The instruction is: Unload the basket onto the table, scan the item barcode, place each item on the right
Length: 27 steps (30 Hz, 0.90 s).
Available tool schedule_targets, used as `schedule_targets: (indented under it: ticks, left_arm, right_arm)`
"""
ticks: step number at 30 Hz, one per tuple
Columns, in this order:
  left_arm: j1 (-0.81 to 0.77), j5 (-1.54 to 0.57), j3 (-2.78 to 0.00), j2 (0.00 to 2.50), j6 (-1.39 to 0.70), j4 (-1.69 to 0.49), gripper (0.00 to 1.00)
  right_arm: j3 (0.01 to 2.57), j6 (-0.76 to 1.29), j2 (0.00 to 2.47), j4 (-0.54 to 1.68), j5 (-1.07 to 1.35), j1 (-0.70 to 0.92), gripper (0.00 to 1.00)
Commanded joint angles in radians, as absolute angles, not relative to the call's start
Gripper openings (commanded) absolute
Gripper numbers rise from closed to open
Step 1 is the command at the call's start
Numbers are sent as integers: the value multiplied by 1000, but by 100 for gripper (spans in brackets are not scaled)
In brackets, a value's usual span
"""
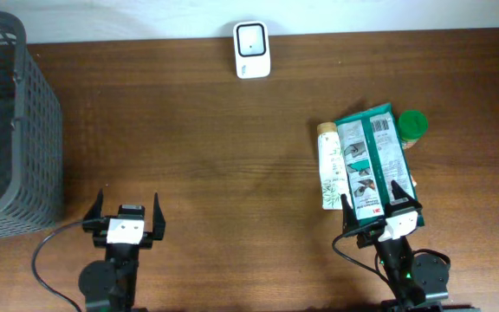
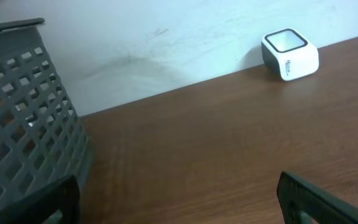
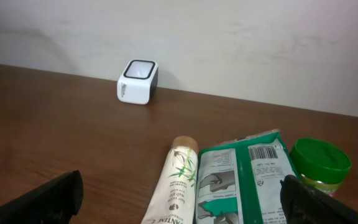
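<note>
A white barcode scanner [image 1: 252, 49] with a dark window stands at the table's far edge; it also shows in the left wrist view as the scanner [image 2: 290, 54] and in the right wrist view as the scanner [image 3: 138, 81]. A green and white packet [image 1: 370, 162] with a barcode [image 3: 268, 152] lies at the right, beside a white tube [image 1: 329, 166] and a green-lidded jar [image 1: 411, 126]. My right gripper [image 1: 378, 201] is open, its fingers over the packet's near end. My left gripper [image 1: 125, 209] is open over bare wood at the near left.
A grey mesh basket [image 1: 7, 130] stands at the far left, close to the left gripper; it shows as the basket [image 2: 23, 118] in the left wrist view. A white wall [image 3: 229, 43] runs behind the table.
</note>
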<state>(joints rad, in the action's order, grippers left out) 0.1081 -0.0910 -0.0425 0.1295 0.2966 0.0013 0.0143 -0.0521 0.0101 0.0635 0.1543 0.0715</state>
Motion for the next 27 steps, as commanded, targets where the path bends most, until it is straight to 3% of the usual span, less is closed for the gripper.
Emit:
schedule_targets:
  ticks: [1, 27]
  left_arm:
    - [91, -26, -9, 35, 312, -59, 99]
    - [87, -29, -10, 5, 308, -81, 99]
  right_arm:
    - [6, -44, 4, 65, 149, 78, 98]
    - [6, -44, 4, 65, 149, 78, 98]
